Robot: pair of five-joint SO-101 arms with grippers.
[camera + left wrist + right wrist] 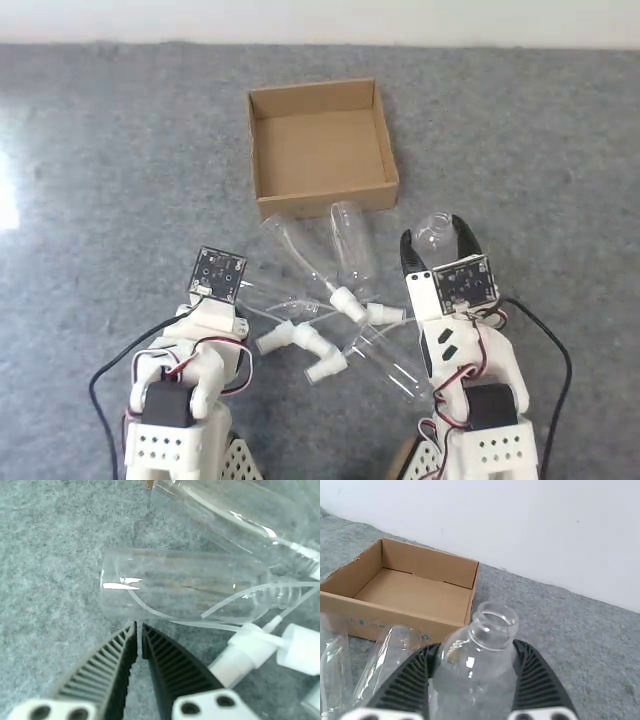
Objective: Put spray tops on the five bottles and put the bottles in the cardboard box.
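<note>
A grey carpet-like surface [520,130] covers the table and runs back to a plain white wall [320,20]. The cardboard box [320,150] sits open-topped on it, toward the wall and roughly midway between the two arms. The left arm [185,390] is bent low at the near edge. The left gripper [138,630] points down at the carpet, its ribbed jaws pressed nearly together with nothing between them, and its tips are just beside the side of a clear bottle [185,592] lying flat. Thin dip tubes lie across that bottle, and a white spray top [245,652] lies at its neck end. The right arm [480,400] reaches forward toward the box's near right corner. The right gripper [433,235] is raised and pinches an open-necked bottle [490,625] by its body, with the uncapped neck pointing up. Between the arms and just in front of the box lies a loose heap of clear bottles [352,250], crossing one another at angles. Their white spray tops [285,335] are clustered at the near end. Which tops are seated on necks cannot be told.
</note>
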